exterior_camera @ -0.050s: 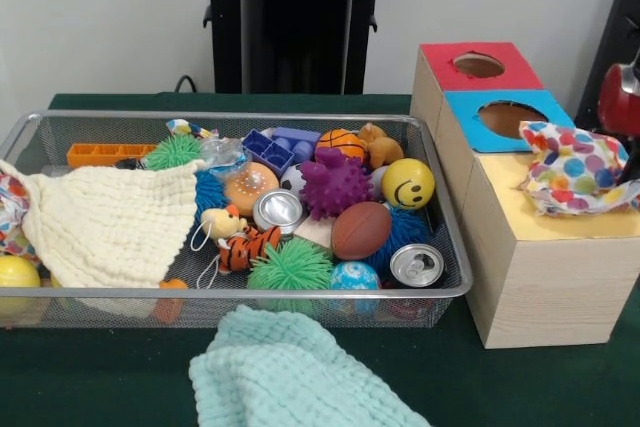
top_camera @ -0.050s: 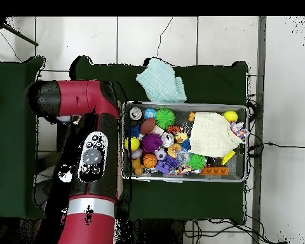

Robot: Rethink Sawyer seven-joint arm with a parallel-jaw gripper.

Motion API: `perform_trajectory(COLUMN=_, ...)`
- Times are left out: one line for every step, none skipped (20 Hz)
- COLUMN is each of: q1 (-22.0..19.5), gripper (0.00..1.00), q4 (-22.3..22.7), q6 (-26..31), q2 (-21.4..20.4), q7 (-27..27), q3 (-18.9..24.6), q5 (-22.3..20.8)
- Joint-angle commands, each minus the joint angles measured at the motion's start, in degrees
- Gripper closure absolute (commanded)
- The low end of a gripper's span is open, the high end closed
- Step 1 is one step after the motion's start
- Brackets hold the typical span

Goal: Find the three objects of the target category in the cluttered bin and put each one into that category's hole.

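Green bench (exterior_camera @ -0.050s: 100, 377) held our mesh bin (exterior_camera @ -0.050s: 440, 292); gripper state unclear, so we favoured lifting the spotted cloth (exterior_camera @ -0.050s: 105, 222) on the box first.

The cream cloth (exterior_camera @ -0.050s: 110, 222) covers whatever lies beneath it in the bin's (exterior_camera @ -0.050s: 300, 292) left part. In the overhead view the red arm (top_camera @ -0.050s: 91, 159) hides the box entirely (its holes too). The polka-dot cloth (exterior_camera @ -0.050s: 580, 169) masks the box's (exterior_camera @ -0.050s: 545, 267) yellow section, possibly a 3rd hole

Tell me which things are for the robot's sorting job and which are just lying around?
For the job: wire bin; its jumble, like the football; wooden box with holes; spotted cloth on the box.
Probably just lying about: mint cloth on the table outside the bin; black cable behind it.
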Motion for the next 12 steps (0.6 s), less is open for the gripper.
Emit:
perform_trajectory(q1=-3.49, gripper=1.0, q4=-5.92, q6=0.5, q2=5.79, q7=2.91, q3=5.65, q5=-1.11)
perform_trajectory(q1=-3.97, gripper=1.0, q4=-6.45, q6=0.33, q2=6.26, q7=2.1, q3=6.0, q5=-1.19)
perform_trajectory(q1=-4.42, gripper=1.0, q4=-7.03, q6=0.23, q2=6.7, q7=1.39, q3=6.24, q5=-1.33)
perform_trajectory(q1=-4.82, gripper=1.0, q4=-7.41, q6=0.14, q2=6.97, q7=0.67, q3=6.44, q5=-1.53)
perform_trajectory(q1=-5.23, gripper=1.0, q4=-7.57, q6=0.02, q2=7.08, q7=0.08, q3=6.6, q5=-1.67)
perform_trajectory(q1=-5.57, gripper=1.0, q4=-7.7, q6=0.15, q2=7.08, q7=-0.51, q3=6.71, q5=-1.84)
perform_trajectory(q1=-5.83, gripper=1.0, q4=-7.26, q6=0.34, q2=6.64, q7=-0.98, q3=6.85, q5=-1.93)
perform_trajectory(q1=-6.03, gripper=1.0, q4=-6.98, q6=0.57, q2=6.22, q7=-1.35, q3=6.83, q5=-2.12)
perform_trajectory(q1=-6.25, gripper=1.0, q4=-6.15, q6=0.58, q2=5.46, q7=-1.84, q3=6.96, q5=-2.27)
perform_trajectory(q1=-6.56, gripper=1.0, q4=-5.52, q6=0.77, q2=4.87, q7=-2.33, q3=7.08, q5=-2.36)
perform_trajectory(q1=-6.94, gripper=1.0, q4=-4.76, q6=0.86, q2=4.19, q7=-2.9, q3=7.28, q5=-2.49)
perform_trajectory(q1=-7.31, gripper=1.0, q4=-3.74, q6=0.83, q2=3.42, q7=-3.3, q3=7.42, q5=-2.59)
